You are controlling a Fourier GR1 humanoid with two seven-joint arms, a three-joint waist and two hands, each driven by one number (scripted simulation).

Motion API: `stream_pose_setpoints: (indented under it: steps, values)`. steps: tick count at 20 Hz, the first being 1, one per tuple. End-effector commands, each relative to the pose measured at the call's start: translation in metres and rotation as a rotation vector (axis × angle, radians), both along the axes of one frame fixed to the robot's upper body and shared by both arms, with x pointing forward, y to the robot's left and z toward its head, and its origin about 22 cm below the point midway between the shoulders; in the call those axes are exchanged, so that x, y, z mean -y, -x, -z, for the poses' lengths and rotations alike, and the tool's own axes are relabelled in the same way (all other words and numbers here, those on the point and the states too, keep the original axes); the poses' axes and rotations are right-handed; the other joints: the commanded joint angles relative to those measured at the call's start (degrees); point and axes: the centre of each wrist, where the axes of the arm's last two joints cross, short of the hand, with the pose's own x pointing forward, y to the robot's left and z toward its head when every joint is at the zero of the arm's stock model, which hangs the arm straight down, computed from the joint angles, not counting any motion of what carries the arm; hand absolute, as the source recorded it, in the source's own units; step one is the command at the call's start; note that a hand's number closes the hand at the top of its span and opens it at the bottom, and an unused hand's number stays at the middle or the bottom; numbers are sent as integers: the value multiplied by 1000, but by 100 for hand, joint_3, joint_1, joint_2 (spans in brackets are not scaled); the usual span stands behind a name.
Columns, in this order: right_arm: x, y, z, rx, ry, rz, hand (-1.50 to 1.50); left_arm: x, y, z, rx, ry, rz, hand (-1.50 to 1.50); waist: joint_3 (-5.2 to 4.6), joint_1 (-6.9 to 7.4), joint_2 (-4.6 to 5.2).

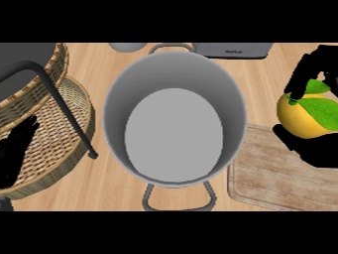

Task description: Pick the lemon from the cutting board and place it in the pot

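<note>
Starting nearest the robot, the wooden cutting board lies at the right on the counter, with nothing showing on its bare part. At the lower left the left hand rests, fingers relaxed, over a wicker basket. Between them stands the grey pot, mouth up and ready to take the fruit. Farther on, at the board's far edge, the right hand is clasped round the lemon, thumb below and fingers over the top, seemingly lifting it to carry left. Its leaves point up and rightward; the long axis seems to tilt that way, though the hand hides much. A grey appliance sits farthest back.
</note>
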Motion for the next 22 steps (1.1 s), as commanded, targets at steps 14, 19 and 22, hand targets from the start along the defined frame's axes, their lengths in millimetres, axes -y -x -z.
stream_pose_setpoints:
  steps: [14, 19, 22]
  values:
    - [-113, -47, 71, -401, 1, -52, -150, 19, -14, 4, -171, -125, -115, 0, 99, 67, 84]
    - [-126, -54, 82, -431, -261, -87, -150, 8, -12, -9, -157, -142, -127, 0, 119, 18, 72]
    - [-134, -64, 88, -396, -433, -51, -150, -5, -5, 1, -181, -131, -118, 0, 112, 9, 103]
